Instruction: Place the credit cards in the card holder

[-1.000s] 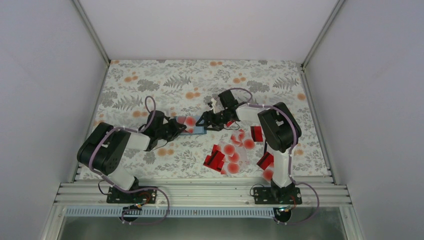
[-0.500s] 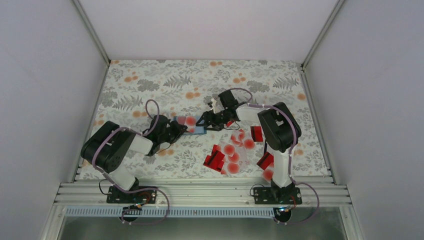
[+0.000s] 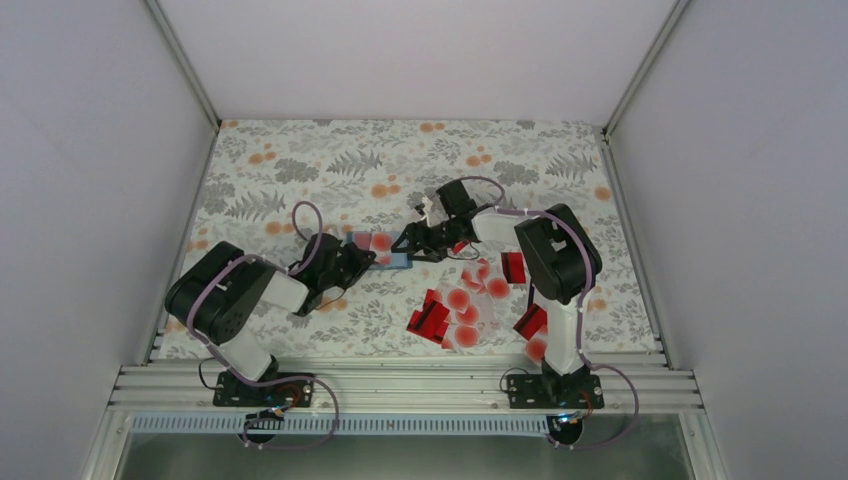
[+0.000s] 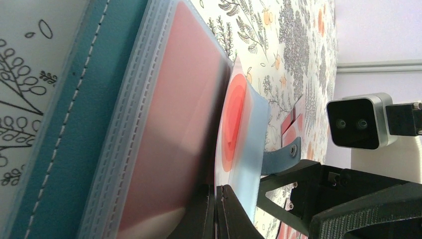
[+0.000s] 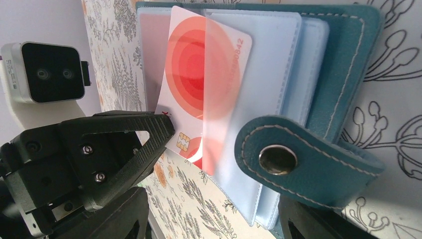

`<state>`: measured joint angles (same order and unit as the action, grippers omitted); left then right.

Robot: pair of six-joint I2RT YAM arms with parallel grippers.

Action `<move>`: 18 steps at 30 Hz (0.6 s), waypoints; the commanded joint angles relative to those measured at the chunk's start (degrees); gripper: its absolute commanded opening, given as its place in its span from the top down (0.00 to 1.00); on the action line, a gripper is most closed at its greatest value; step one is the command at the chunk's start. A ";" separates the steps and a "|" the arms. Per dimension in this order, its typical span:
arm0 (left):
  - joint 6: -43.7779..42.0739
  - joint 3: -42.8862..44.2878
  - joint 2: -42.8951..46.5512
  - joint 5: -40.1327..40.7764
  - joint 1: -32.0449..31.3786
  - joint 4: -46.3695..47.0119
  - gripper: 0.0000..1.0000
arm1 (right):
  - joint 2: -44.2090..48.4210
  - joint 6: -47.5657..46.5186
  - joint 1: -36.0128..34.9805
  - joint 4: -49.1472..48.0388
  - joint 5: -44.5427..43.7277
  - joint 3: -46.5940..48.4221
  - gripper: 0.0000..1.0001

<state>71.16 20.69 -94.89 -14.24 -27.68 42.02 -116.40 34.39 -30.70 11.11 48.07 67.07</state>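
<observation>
Your left gripper [image 4: 216, 205] pinches a pale credit card [image 5: 199, 84] at the card holder's [image 5: 348, 74] nine o'clock; right gripper [image 3: 418, 243] gapes at three.

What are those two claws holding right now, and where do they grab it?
The left gripper pinches the pale red-dot card by its outer edge, partly inside the card holder. The right gripper stands open, holding nothing.

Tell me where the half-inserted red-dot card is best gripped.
Probably pinch the red-dot card at its bare chip end, from the open side of the card holder; its other end lies under a translucent sleeve.
</observation>
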 commanded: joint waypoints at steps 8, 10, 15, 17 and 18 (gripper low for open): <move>-0.74 0.85 -0.98 1.85 -1.85 -1.70 0.98 | -4.28 0.02 -1.59 4.01 -4.00 -2.22 0.33; -0.50 1.37 -1.02 1.93 -2.42 -3.00 0.97 | -4.25 0.06 -1.56 4.05 -4.00 -2.20 0.33; 0.10 2.04 -0.98 1.97 -4.11 -6.01 0.87 | -4.21 0.14 -1.56 3.75 -4.10 -2.06 0.33; -0.37 2.92 -0.95 1.60 -4.10 -7.45 0.80 | -4.24 0.23 -1.56 3.65 -4.25 -1.95 0.33; -0.85 3.38 -0.61 1.47 -4.06 -8.71 0.76 | -4.16 0.30 -1.56 3.57 -4.30 -1.99 0.33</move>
<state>71.42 22.26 -95.22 -12.36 -31.29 38.79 -116.42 34.44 -30.72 10.96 48.16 67.07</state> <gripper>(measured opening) 0.182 0.669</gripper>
